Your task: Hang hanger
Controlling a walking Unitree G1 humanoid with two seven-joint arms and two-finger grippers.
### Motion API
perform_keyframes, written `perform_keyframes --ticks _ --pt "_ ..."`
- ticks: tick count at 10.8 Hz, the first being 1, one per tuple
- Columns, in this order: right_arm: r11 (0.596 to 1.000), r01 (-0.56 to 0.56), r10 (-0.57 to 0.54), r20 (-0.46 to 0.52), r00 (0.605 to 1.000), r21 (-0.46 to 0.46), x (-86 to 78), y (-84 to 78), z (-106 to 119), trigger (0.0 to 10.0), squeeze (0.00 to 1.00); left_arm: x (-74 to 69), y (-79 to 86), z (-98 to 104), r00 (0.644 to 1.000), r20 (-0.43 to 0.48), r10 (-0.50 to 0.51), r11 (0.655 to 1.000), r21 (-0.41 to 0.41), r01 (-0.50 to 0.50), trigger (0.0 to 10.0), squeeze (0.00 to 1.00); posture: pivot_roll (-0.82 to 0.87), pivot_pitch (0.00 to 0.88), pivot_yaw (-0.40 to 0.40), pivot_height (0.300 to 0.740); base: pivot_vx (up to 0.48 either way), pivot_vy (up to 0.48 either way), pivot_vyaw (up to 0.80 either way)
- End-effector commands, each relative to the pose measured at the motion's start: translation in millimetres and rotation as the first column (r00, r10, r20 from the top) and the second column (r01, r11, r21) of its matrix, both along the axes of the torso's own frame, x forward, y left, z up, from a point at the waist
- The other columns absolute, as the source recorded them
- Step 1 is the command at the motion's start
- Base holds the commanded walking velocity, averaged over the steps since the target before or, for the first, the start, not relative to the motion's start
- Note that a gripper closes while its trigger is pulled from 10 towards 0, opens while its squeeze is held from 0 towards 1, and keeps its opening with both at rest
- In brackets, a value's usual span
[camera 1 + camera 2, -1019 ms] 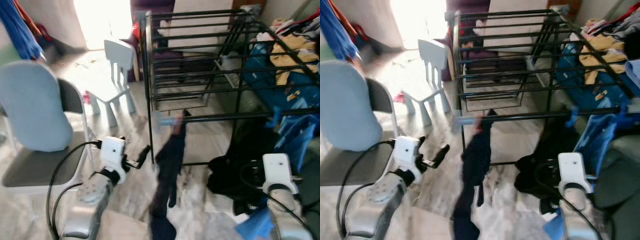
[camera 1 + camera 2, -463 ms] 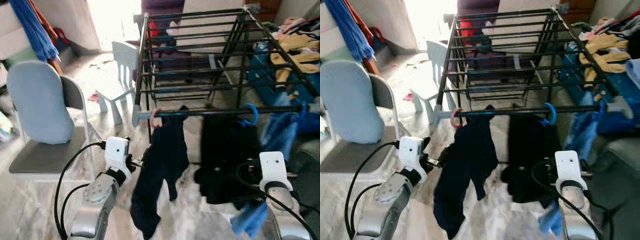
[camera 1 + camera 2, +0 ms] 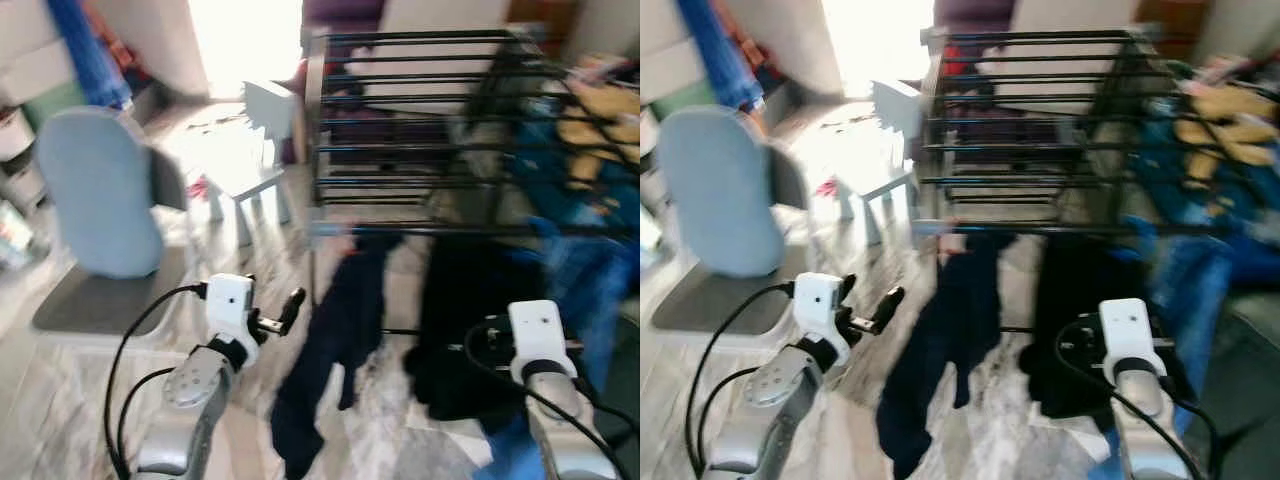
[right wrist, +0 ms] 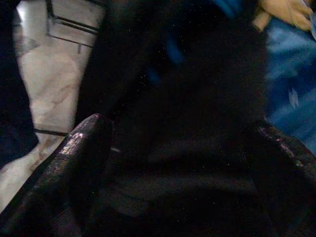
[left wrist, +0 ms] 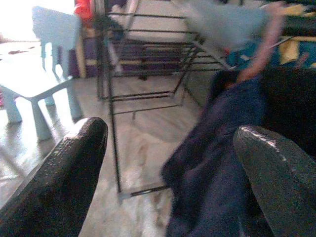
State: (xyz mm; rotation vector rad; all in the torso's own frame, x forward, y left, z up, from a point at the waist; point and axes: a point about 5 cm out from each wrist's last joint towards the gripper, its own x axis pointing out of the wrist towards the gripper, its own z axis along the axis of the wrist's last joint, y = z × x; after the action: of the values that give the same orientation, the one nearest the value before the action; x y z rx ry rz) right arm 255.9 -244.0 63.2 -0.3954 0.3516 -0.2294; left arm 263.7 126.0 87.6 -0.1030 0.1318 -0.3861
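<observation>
Drying rack (image 3: 420, 100): biggest thing ahead of me, black metal, one of it; I place everything else off it. Whole head view is smeared.
Folding chair (image 3: 100, 300): one, grey seat with a pale blue cushion on it, well off the rack's left side.
Small chair (image 3: 265, 110): one, pale plastic, just beside the rack's left rear corner.
Black garment (image 3: 460, 310): one, hanging off the rack's front rail, right of the navy one.
Navy garment (image 3: 345, 320): one, hanging off the rack's front rail near its left end, drooping to the floor.
Left gripper (image 3: 278, 308): in front of the rack's left end, near the navy garment, not touching; fingers spread, nothing between them.
Right gripper (image 4: 173, 148): in front of the rack, right up against the black garment; fingers spread wide, and I can't tell whether the cloth is touched.
Hanger (image 5: 264, 49): one pinkish hook made out, at the rack's front rail above the navy garment; the black garment's hanger is too blurred to count.
Handling (my guess): hanger light and stiff, smooth hook, could slide along the rail; cloth soft and floppy and will swing. I'd grip the hanger's neck below the hook, never the fabric.
Task state (my guess): hanger looks to be on the rail.
</observation>
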Motion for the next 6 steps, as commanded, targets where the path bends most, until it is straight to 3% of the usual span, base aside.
perform_keyframes --ticks 1,4,6 --pt "1.000 -0.003 0.003 0.012 1.000 -0.024 2.2 -3.6 3.8 10.0 0.00 1.9 -0.3 1.2 1.000 0.005 0.000 1.000 0.007 0.000 10.0 0.00 -0.19 0.000 0.033 0.740 0.000 0.000 0.00" --pt "0.988 0.069 -0.068 0.015 0.998 -0.136 7.6 -30.5 11.1 10.0 0.00 -0.3 1.3 0.0 1.000 0.001 -0.001 1.000 0.020 0.001 10.0 0.00 -0.18 0.000 0.028 0.740 0.000 0.000 0.00" --pt "0.988 0.072 -0.071 0.016 0.997 -0.136 10.1 -34.8 12.6 10.0 0.00 -0.6 0.0 -1.0 1.000 -0.005 -0.010 1.000 0.023 0.010 10.0 0.00 -0.18 0.000 0.030 0.740 0.000 0.000 0.00"
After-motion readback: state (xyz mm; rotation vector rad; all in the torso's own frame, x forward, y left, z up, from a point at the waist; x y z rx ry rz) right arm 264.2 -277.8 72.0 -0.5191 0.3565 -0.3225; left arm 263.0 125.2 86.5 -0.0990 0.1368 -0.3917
